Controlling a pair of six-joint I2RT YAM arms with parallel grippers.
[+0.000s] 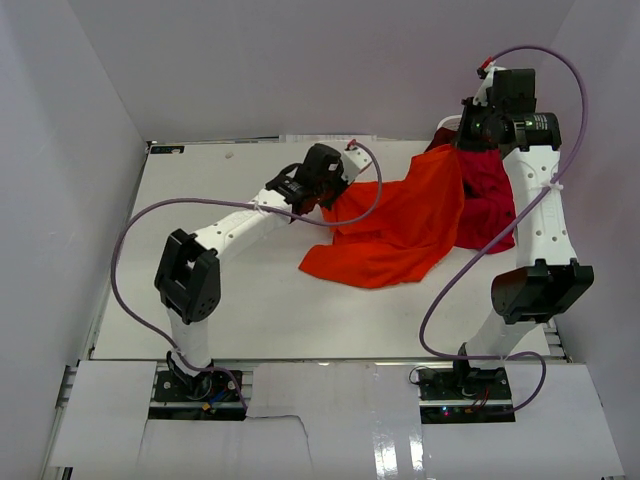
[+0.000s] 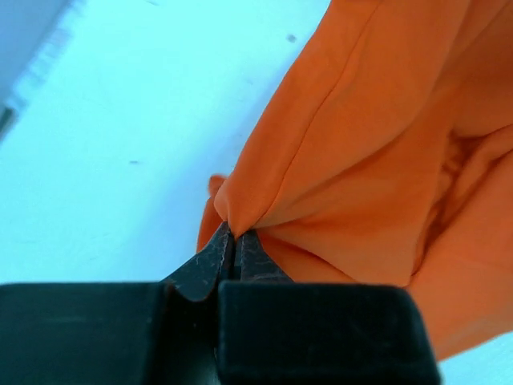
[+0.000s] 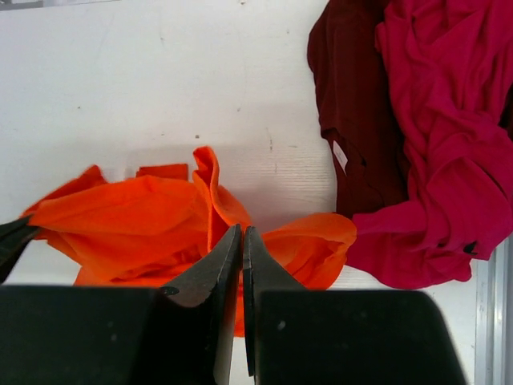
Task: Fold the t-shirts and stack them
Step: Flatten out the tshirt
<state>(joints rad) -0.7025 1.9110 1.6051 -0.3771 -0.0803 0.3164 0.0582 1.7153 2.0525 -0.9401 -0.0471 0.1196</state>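
Left wrist view: the orange t-shirt (image 2: 377, 144) runs off the frame from 12 to 4 o'clock. Right wrist view: the crimson t-shirt (image 3: 449, 144) is cut at 3 o'clock and covers the 3 o'clock side of the maroon t-shirt (image 3: 353, 120). From above, the right arm (image 1: 540, 220) hides part of the crimson cloth.

The near and left stretches of the white table (image 1: 250, 310) lie bare, so a gripper could pass freely there, in front of the left arm (image 1: 235, 225), which slants from the near left towards the middle. The orange t-shirt (image 1: 400, 225) hangs stretched between the left gripper (image 2: 234, 233) and the raised right gripper (image 3: 241, 233), both pinched on it, and it bars the middle-right of the table, with a purple cable (image 1: 375, 190) looping over its left edge. Behind it the crimson t-shirt (image 1: 490, 200) and the maroon t-shirt (image 3: 353, 120) fill the far right corner beside the right arm (image 1: 540, 220), where the gap to the side wall (image 1: 600, 150) seems narrow, though the top view makes that hard to judge.
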